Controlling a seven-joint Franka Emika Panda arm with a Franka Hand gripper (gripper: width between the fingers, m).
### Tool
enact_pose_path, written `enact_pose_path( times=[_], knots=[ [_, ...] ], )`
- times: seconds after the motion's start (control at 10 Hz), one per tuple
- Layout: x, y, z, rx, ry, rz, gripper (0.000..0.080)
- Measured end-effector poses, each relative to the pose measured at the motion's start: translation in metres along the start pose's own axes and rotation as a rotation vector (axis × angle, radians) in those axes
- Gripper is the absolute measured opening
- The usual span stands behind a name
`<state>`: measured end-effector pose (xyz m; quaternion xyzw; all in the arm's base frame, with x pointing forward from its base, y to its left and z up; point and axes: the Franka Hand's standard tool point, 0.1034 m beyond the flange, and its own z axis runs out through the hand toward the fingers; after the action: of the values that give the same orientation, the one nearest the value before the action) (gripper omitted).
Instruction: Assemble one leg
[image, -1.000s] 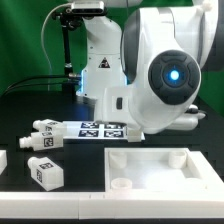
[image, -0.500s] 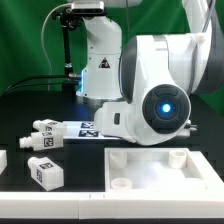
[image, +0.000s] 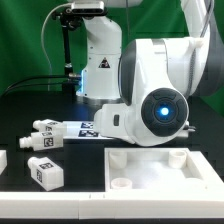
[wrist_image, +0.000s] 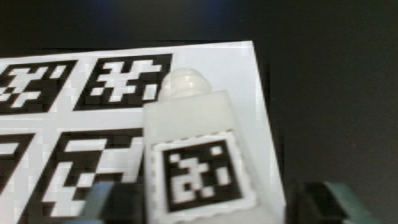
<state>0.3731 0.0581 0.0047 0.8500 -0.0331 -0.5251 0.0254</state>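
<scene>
In the wrist view a leg (wrist_image: 192, 150), a small white post with a black-and-white tag on its face, lies on the marker board (wrist_image: 89, 85). My gripper (wrist_image: 222, 200) is open. Its two dark fingers stand on either side of the leg's near end, with a gap to each. In the exterior view the arm (image: 155, 100) is bent low over the marker board (image: 85, 128) and hides the gripper and this leg.
Other legs lie at the exterior view's left: two together (image: 43, 131), one nearer the front (image: 45, 170), one at the edge (image: 3, 160). The large white panel with raised rims (image: 150, 158) lies at the front right.
The arm has swung down and to the exterior view's left over the marker board. In the last half second it barely moved.
</scene>
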Motion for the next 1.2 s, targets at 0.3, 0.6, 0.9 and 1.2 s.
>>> enact_pose_path(
  times=[0.3, 0.6, 0.9, 1.2],
  knots=[
    [-0.011, -0.007, -0.056, 0.011, 0.118, -0.028, 0.0284],
    [-0.027, -0.01, -0.121, 0.044, 0.357, -0.042, 0.0284],
    [-0.012, -0.011, -0.119, 0.065, 0.591, -0.04, 0.0284],
    [-0.02, -0.019, -0.149, 0.079, 0.762, -0.054, 0.0284]
  ],
)
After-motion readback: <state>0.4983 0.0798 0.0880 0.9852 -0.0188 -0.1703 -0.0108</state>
